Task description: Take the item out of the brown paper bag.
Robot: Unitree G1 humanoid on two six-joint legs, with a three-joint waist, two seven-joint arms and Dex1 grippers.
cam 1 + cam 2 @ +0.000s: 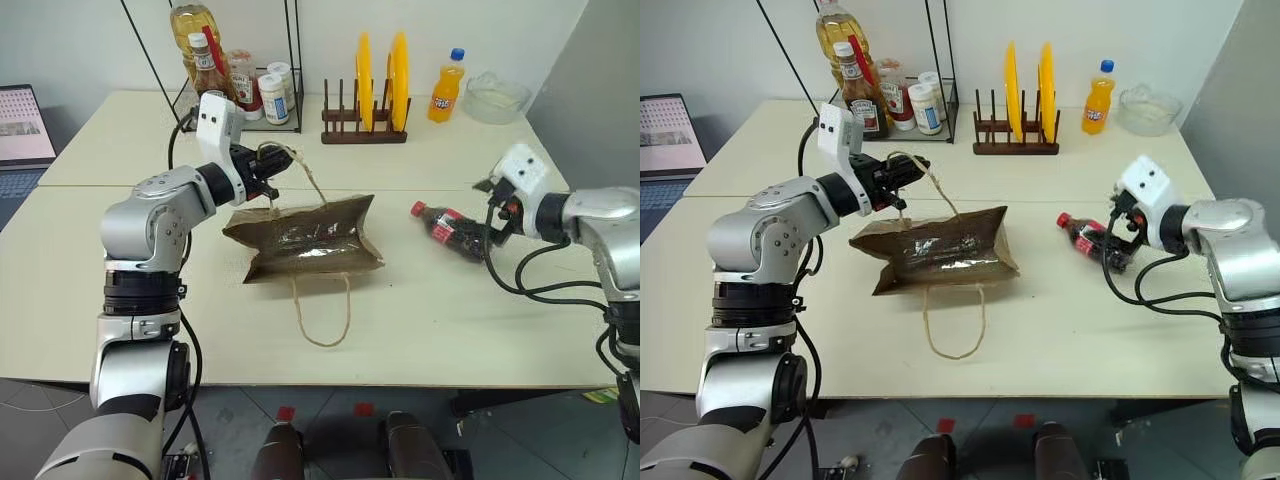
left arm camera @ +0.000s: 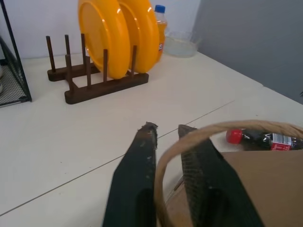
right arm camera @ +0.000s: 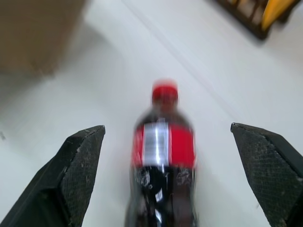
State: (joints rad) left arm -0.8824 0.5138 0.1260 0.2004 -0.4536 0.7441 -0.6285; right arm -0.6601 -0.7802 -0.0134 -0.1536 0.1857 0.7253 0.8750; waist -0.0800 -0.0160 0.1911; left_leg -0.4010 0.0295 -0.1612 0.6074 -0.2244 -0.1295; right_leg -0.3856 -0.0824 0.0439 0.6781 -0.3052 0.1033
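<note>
Cola bottle (image 3: pixel 163 161) lies on the table below the right gripper's (image 3: pixel 165 179) wide-spread fingers, while the left gripper (image 2: pixel 165 137), slightly parted, straddles the bag (image 1: pixel 310 240) handle (image 2: pixel 189 142).

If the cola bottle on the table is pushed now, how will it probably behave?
The cola bottle lies on its side on the table, free below the right gripper's open fingers, so it may roll. Nearly full, it is probably heavy for its size. Its smooth plastic could slip.

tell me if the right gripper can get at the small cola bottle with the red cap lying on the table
Probably yes: the cola bottle lies on bare table below the right gripper's wide-open fingers, apart from the brown paper bag.
</note>
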